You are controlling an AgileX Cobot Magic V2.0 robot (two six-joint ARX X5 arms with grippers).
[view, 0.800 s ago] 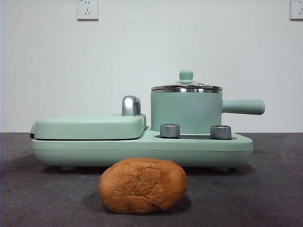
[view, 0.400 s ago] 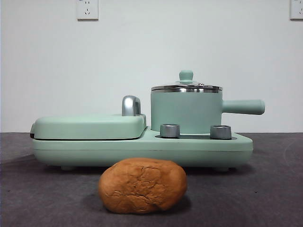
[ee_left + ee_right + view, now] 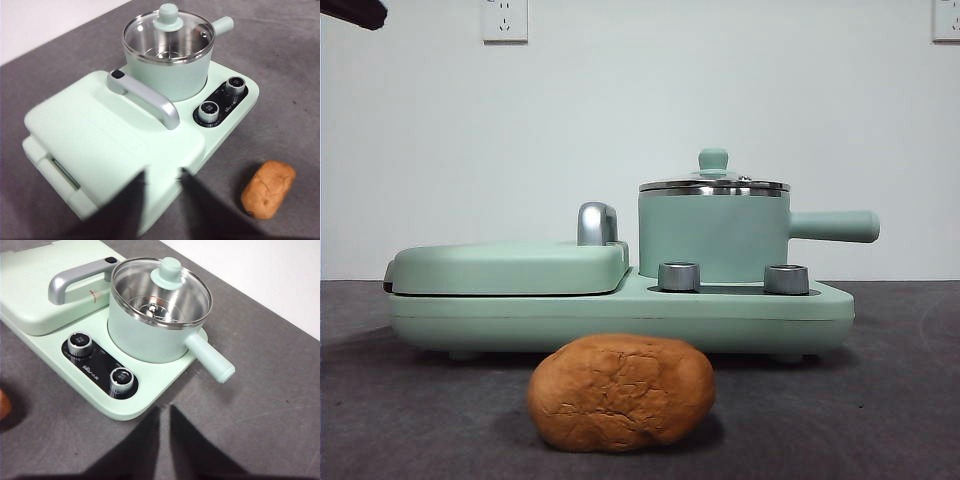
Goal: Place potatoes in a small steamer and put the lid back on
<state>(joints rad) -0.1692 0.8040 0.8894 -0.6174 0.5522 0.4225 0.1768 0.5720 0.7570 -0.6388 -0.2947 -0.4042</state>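
The orange-brown potato (image 3: pixel 620 392) lies on the grey table in front of the appliance, also seen in the left wrist view as the potato (image 3: pixel 267 189) and as a sliver of potato (image 3: pixel 3 405) at the right wrist view's edge. The small steamer (image 3: pixel 713 235) stands on the appliance's right side with the glass lid (image 3: pixel 713 183) on it. My left gripper (image 3: pixel 162 172) hovers open above the griddle's corner, far from the steamer (image 3: pixel 165 75) and lid (image 3: pixel 168 35). My right gripper (image 3: pixel 165 409) hangs shut and empty over the table beside the steamer (image 3: pixel 145 337) and lid (image 3: pixel 160 290).
The flat green griddle cover (image 3: pixel 510 265) with a steel handle (image 3: pixel 596 222) fills the appliance's left half. Two knobs (image 3: pixel 679 276) sit in front of the steamer, whose side handle (image 3: pixel 835 226) points right. A black arm tip (image 3: pixel 350 12) shows at the top left corner.
A black arm tip has come into the front view's top left corner. The potato, steamer and lid have not moved.
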